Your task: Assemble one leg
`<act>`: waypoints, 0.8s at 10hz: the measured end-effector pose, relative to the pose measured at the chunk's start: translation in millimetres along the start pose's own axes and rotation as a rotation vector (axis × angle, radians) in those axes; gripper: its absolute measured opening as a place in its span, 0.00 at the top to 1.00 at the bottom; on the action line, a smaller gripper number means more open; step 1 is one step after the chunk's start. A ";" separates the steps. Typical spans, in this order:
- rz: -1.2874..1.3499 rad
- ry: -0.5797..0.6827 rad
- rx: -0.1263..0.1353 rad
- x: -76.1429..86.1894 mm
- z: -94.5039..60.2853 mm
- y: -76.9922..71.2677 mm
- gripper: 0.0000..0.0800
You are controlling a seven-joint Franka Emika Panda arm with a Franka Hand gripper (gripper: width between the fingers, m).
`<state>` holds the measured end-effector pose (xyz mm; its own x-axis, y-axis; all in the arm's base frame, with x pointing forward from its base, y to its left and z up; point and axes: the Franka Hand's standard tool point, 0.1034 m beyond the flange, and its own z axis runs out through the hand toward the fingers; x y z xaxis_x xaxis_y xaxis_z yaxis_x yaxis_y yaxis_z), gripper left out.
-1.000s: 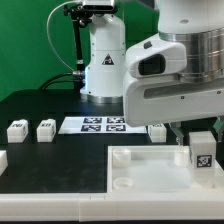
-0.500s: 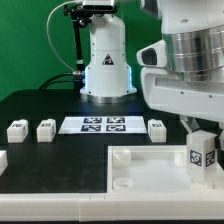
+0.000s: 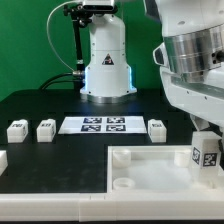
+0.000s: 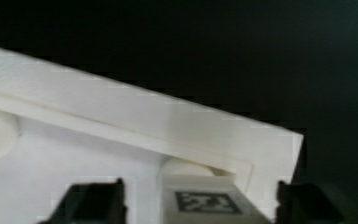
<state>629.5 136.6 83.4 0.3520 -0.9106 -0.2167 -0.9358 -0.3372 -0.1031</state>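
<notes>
My gripper is at the exterior view's right, shut on a leg, a small white block with a marker tag facing the camera. It holds the leg just above the right end of the large white tray piece. In the wrist view the leg sits between my two dark fingers, over the tray's rim. Three more legs stand on the black table behind the tray.
The marker board lies flat between the loose legs. The tray has round corner sockets on its left side. A white robot base stands at the back. A white part shows at the left edge.
My gripper has moved to the exterior view's right with the leg in it, a little farther along the tray's right end. The loose legs have not moved.
</notes>
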 end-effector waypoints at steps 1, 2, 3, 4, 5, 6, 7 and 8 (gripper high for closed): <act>-0.092 -0.011 -0.022 -2.1 0.8 3.5 0.38; -0.222 -0.027 -0.056 -2.5 0.7 8.2 0.22; -0.408 -0.019 -0.100 -0.4 -1.6 11.0 0.20; -0.567 -0.007 -0.111 -0.5 -1.0 10.6 0.20; -0.687 -0.015 -0.111 0.4 -0.6 11.0 0.19; -0.776 -0.020 -0.111 1.1 -0.7 11.1 0.19; -0.853 -0.022 -0.113 2.1 -0.2 11.4 0.19; -1.046 0.000 -0.132 8.8 -0.1 10.0 0.19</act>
<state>623.2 125.2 80.6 0.9852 -0.1511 -0.0810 -0.1608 -0.9781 -0.1324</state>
